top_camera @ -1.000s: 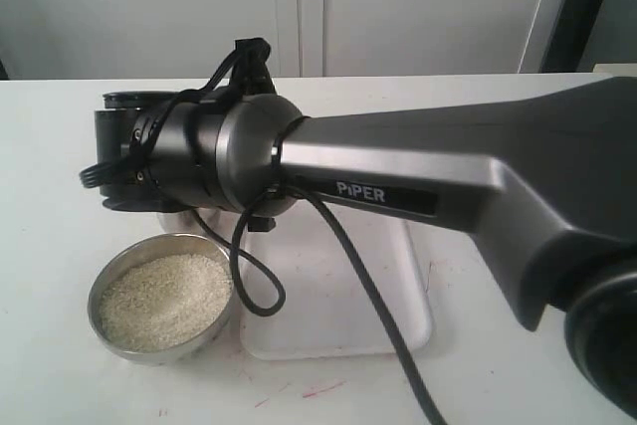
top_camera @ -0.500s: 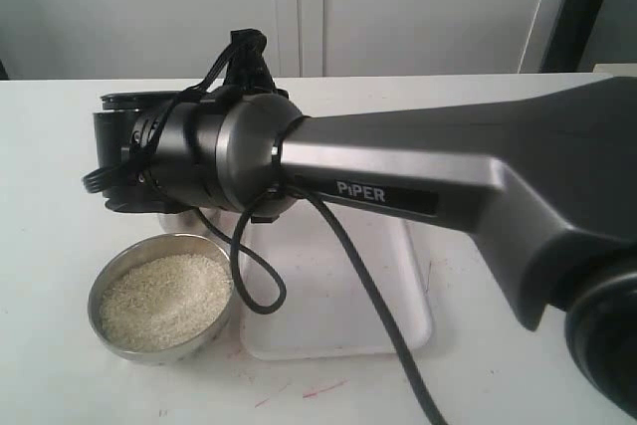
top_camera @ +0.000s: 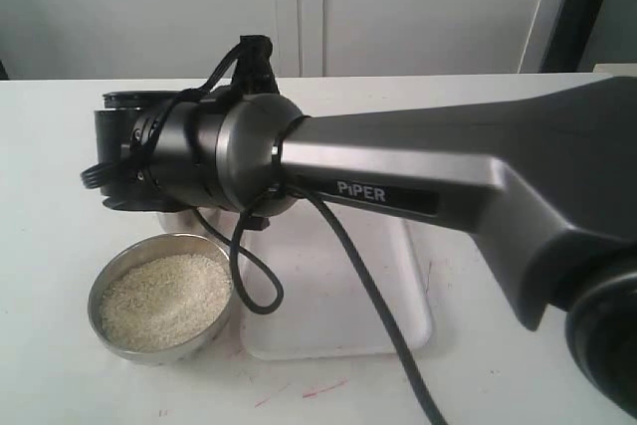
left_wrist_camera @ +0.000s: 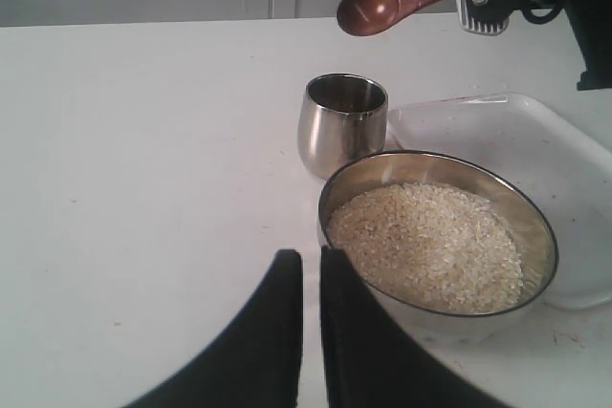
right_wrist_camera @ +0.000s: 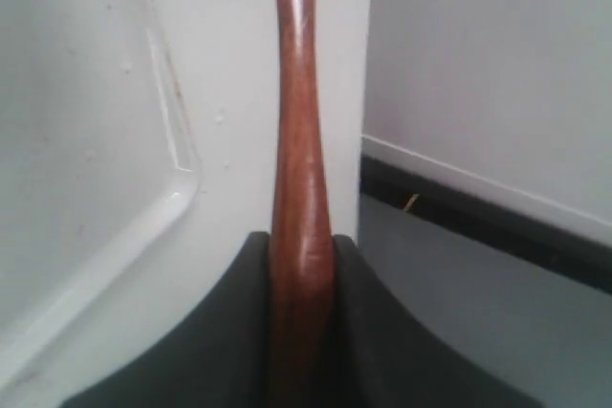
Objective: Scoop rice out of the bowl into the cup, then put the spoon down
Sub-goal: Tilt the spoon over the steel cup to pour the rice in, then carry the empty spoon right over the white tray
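Observation:
My right gripper point(right_wrist_camera: 301, 247) is shut on the slim handle of the reddish-brown spoon point(right_wrist_camera: 298, 131). The left wrist view shows that spoon point(left_wrist_camera: 378, 8) held level in the air above and beyond the steel cup point(left_wrist_camera: 342, 125), its round end showing no rice. The wide steel bowl point(left_wrist_camera: 531, 226) stands just in front of the cup, with rice point(left_wrist_camera: 426, 246) covering its bottom. My left gripper point(left_wrist_camera: 311, 269) is held well above the table, fingers together and holding nothing. In the exterior view the bowl point(top_camera: 107, 330) of rice point(top_camera: 164, 301) lies below the right arm point(top_camera: 398, 186), which hides the spoon and nearly all of the cup.
A white rectangular tray point(top_camera: 338, 316) lies right of the bowl, touching it, also visible as the tray point(left_wrist_camera: 507, 131) and the tray point(right_wrist_camera: 86, 140). A black cable point(top_camera: 261, 286) loops down from the right wrist over the tray's left edge. The white table ends at a far wall.
The right wrist bobbed up slightly and came back down, and the cable loop swung a little. Bowl and tray have not moved.

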You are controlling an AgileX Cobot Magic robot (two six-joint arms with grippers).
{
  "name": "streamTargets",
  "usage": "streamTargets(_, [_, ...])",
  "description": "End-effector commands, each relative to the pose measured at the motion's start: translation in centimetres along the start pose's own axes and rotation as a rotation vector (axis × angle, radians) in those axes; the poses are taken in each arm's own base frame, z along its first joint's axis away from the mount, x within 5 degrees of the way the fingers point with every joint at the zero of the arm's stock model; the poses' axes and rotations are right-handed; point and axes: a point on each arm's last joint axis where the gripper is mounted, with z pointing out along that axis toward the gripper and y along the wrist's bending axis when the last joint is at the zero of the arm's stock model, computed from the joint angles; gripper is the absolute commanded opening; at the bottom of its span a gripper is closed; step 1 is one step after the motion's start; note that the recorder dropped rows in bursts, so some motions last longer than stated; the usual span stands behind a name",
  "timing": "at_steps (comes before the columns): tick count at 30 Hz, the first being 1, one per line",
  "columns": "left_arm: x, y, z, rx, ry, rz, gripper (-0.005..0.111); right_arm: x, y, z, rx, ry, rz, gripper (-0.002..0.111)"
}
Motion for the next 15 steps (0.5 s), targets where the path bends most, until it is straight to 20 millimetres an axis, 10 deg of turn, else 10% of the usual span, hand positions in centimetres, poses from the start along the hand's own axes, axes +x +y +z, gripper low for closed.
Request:
streamTargets(1, [-0.2,-0.1,0.0,0.008,-0.008,-0.009,0.014,0.5,0.7,-0.9,-0.164,0.009,0.204,0.0])
streamTargets(15, [-0.2,-0.1,0.0,0.008,-0.008,-0.009,0.014,6.9,-6.8,-10.6,-0.523,-0.148,0.811,0.0])
